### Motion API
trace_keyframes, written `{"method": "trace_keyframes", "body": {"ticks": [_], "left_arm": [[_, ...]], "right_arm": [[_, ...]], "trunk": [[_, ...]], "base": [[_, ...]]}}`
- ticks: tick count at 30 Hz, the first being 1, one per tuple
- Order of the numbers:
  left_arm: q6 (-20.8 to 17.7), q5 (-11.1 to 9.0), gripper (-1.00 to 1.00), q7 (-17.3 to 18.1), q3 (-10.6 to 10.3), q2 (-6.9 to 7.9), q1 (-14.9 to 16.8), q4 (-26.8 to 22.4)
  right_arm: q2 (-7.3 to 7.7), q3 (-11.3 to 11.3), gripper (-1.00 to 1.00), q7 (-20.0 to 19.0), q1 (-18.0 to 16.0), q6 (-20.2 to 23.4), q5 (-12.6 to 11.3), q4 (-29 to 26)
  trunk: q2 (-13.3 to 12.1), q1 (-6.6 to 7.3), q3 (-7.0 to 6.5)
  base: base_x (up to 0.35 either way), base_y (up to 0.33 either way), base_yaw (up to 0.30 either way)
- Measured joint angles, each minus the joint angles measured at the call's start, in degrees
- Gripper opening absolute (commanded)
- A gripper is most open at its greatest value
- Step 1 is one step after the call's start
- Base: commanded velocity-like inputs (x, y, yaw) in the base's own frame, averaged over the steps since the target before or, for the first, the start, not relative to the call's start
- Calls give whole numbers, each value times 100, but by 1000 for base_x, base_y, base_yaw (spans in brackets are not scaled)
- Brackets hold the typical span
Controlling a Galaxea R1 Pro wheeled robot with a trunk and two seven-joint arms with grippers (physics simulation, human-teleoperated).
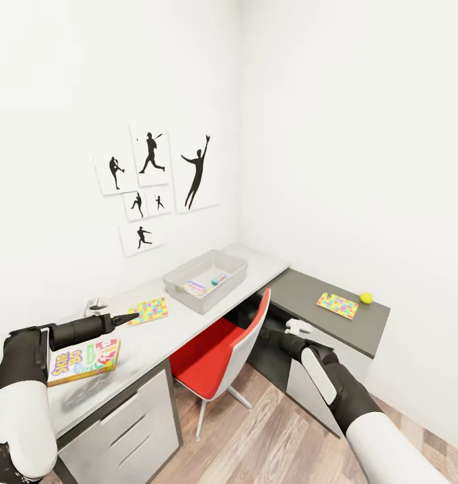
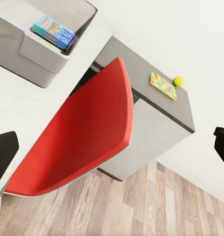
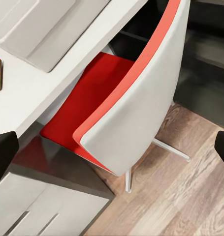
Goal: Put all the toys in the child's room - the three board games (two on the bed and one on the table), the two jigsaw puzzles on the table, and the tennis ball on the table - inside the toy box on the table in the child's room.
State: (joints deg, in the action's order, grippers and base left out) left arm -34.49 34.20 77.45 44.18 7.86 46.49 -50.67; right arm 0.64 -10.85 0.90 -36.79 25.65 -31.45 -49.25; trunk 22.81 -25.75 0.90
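Note:
The grey toy box stands at the back of the pale table with a blue-orange printed box and other flat items inside. A Skip-Bo board game lies near the table's front left, under my left forearm. One jigsaw puzzle lies between it and the toy box. The other jigsaw puzzle and the tennis ball rest on the dark lower section. My left gripper hovers open over the table beside the first puzzle. My right gripper hangs open near the chair, holding nothing.
A red chair with a grey back is tucked into the desk corner between my arms. White drawers sit under the pale top. Wood-plank floor lies below. Baseball silhouette pictures hang on the white wall.

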Motion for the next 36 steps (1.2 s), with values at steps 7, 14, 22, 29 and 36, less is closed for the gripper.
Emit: {"method": "trace_keyframes", "body": {"ticks": [7, 14, 22, 29, 36], "left_arm": [[1, 0, 100, 0, 0, 0, 0, 0], [2, 0, 100, 0, 0, 0, 0, 0], [8, 0, 100, -6, 0, 0, 0, 0], [10, 0, 100, -8, 0, 6, 0, 0], [11, 0, 100, -7, 0, 8, 0, 0]], "right_arm": [[1, 1, 100, 2, 1, 0, 0, 0], [1, 1, 100, -1, 0, -2, 0, -2], [7, -4, 100, 0, 0, 30, -1, -221], [69, 6, 100, 2, 215, 496, -71, -1496], [67, 26, 100, 18, 469, 958, -81, -2529]], "trunk": [[0, 0, 0], [0, 0, 0], [0, 0, 0], [1, 0, 0], [0, 0, 0]], "base": [[0, 0, 1], [0, 0, 0], [0, 0, 0], [0, 0, 0], [0, 0, 0]]}}
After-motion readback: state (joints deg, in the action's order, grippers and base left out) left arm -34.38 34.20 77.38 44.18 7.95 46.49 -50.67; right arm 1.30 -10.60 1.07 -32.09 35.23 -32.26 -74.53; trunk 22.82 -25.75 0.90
